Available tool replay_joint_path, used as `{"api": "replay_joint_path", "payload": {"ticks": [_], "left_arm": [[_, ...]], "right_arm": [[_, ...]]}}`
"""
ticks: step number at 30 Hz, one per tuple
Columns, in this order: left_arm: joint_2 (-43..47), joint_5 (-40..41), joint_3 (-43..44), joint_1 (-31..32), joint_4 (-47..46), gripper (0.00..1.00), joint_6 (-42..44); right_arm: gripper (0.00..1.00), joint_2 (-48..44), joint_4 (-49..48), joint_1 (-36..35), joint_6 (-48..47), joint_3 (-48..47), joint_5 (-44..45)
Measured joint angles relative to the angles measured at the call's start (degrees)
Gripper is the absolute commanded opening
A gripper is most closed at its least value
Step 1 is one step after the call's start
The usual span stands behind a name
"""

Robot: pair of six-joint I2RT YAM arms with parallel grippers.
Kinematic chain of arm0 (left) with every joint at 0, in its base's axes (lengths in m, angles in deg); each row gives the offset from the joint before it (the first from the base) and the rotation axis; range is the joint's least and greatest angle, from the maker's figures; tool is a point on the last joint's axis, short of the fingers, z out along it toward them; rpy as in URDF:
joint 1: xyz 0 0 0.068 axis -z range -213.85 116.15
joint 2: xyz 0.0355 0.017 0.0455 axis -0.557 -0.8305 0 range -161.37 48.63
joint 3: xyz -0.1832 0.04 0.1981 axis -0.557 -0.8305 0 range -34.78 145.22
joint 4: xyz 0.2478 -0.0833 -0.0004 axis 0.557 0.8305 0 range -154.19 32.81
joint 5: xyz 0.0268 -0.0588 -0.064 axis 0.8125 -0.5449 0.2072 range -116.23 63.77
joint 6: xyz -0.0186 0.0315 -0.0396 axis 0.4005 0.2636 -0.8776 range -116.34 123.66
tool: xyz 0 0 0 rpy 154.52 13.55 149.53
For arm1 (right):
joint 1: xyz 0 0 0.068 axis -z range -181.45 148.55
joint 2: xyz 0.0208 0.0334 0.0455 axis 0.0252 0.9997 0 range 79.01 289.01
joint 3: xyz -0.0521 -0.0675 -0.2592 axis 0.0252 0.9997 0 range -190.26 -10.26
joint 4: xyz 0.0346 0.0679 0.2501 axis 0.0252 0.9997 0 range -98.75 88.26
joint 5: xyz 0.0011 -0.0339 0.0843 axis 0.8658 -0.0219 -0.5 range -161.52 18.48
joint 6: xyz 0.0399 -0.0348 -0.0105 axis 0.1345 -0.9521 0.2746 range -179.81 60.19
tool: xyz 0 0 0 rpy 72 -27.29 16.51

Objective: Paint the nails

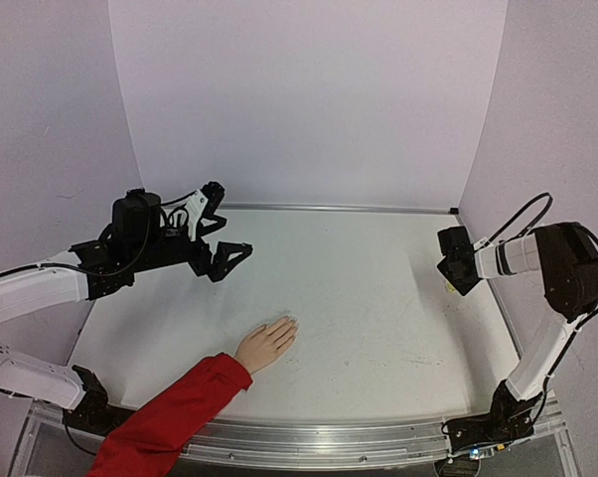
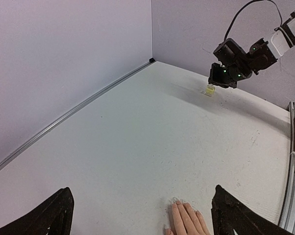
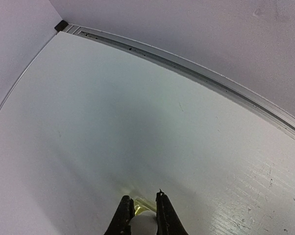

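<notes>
A peach hand (image 1: 267, 345) lies flat on the white table (image 1: 359, 288), fingers together, coming out of a red sleeve (image 1: 180, 412). Its pale nails (image 1: 290, 324) point toward the table's middle; in the left wrist view the nails (image 2: 178, 202) show at the bottom edge. My left gripper (image 1: 224, 229) hovers open, high at the left and behind the hand, with nothing between its fingers (image 2: 235, 218). My right gripper (image 3: 143, 211) is shut on the white cap (image 3: 143, 224) of a small yellow-green bottle (image 2: 209, 90) near the right wall.
Pale walls enclose the table on the left, back and right, with a metal strip (image 1: 339, 208) along the back edge. A metal rail (image 1: 329, 442) runs along the near edge. The right arm (image 1: 562, 268) stands tall by the right wall.
</notes>
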Motion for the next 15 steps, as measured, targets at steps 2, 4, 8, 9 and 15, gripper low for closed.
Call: {"api": "replay_joint_path", "payload": {"ticks": [2,4,8,9,15], "left_arm": [[0.17,0.0,0.0,0.0,0.0,0.99,0.0],[0.28,0.0,0.0,0.0,0.0,0.99,0.0],[0.35,0.42,0.0,0.0,0.0,0.99,0.0],[0.39,0.57,0.0,0.0,0.0,1.0,-0.02],[1.05,3.93,0.0,-0.11,0.0,1.0,-0.07]], "right_arm": [[0.25,0.0,0.0,0.0,0.17,0.0,0.02],[0.34,0.0,0.35,0.0,-0.11,0.0,-0.28],[0.49,-0.04,1.31,0.0,-1.75,0.0,-0.66],[0.51,-0.2,1.57,0.0,-2.47,0.0,-0.76],[0.81,-7.32,3.02,0.0,-10.12,0.02,-2.51]]}}
